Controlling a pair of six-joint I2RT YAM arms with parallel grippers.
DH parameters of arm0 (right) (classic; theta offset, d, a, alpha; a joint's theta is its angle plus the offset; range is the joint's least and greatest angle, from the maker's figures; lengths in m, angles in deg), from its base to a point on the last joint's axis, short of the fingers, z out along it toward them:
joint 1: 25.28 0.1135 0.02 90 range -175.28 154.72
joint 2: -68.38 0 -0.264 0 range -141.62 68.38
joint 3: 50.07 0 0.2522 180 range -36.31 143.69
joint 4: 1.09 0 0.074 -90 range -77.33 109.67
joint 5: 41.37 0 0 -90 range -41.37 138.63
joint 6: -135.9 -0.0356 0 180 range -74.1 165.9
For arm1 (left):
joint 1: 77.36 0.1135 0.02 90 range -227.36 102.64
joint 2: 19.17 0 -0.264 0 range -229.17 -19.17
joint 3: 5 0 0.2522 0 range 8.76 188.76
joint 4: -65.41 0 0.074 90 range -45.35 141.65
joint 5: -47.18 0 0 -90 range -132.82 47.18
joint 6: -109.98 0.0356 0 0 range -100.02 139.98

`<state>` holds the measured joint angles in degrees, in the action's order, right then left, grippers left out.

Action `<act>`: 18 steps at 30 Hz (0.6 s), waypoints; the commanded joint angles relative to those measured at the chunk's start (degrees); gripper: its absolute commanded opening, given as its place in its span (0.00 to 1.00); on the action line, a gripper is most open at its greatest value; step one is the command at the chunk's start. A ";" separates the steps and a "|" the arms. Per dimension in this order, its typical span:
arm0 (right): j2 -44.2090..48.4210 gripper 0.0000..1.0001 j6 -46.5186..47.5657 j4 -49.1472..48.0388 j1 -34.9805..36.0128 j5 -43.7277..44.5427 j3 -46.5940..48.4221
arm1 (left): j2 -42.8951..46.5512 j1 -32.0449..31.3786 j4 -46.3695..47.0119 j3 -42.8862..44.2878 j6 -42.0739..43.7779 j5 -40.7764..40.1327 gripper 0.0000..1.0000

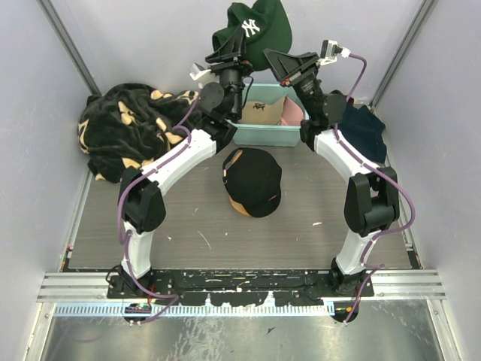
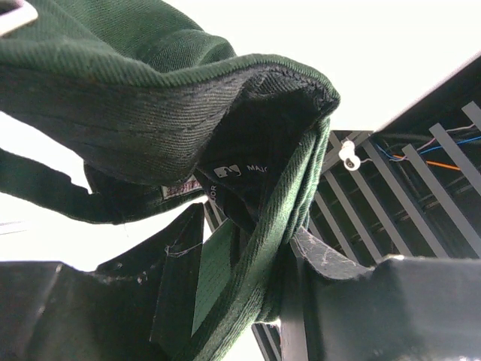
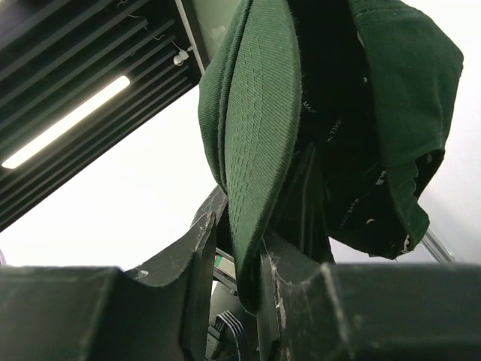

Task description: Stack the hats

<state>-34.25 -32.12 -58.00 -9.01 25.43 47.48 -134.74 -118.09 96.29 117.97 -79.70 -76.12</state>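
Green hat aloft: L fingers nipped narrow on rim, R fingers part open around brim, prob. straightening it pre-stack.

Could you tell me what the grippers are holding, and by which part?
The dark green fabric baseball cap: right gripper is open around its brim, left gripper pinches its folded crown edge.

teal bin — between flowered black blanket and navy cloth.

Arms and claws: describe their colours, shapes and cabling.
The left arm and right arm have white curved links between bulky black joints, each trailed by a looping purple cable. The left claw and right claw are black and blocky, with scuffed, whitish edges.
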 commanded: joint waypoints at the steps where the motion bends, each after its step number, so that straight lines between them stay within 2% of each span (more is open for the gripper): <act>1: 0.33 0.30 -0.47 -2.27 0.19 0.17 2.56 | -0.71 -0.26 1.61 3.20 0.11 -0.14 0.02; 11: 0.32 0.23 -0.40 -2.12 0.17 -0.09 1.93 | -1.63 -0.29 1.44 4.75 0.28 -0.27 0.02; 13: 0.30 0.16 -0.48 -2.14 0.21 -0.08 2.00 | -2.08 -0.35 1.29 5.47 0.20 -0.12 0.02; 15: 0.28 0.02 -0.75 -2.18 0.17 0.10 1.79 | -2.28 -0.37 1.15 6.06 0.19 0.11 0.02; 16: 0.32 0.01 -1.02 -2.14 0.16 0.21 1.67 | -2.40 -0.35 1.27 6.13 0.23 0.27 0.02; 17: 0.37 0.01 -1.79 -1.98 0.16 0.47 1.69 | -2.45 -0.24 1.78 5.93 0.38 0.41 0.03; 18: 0.52 0.01 -2.41 -1.27 0.17 0.41 1.98 | -2.35 -0.07 2.71 5.32 0.81 0.47 0.14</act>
<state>-34.45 -32.03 -58.55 -9.29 25.78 47.50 -136.36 -118.31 95.59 121.43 -80.60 -76.19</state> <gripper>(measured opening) 0.061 0.459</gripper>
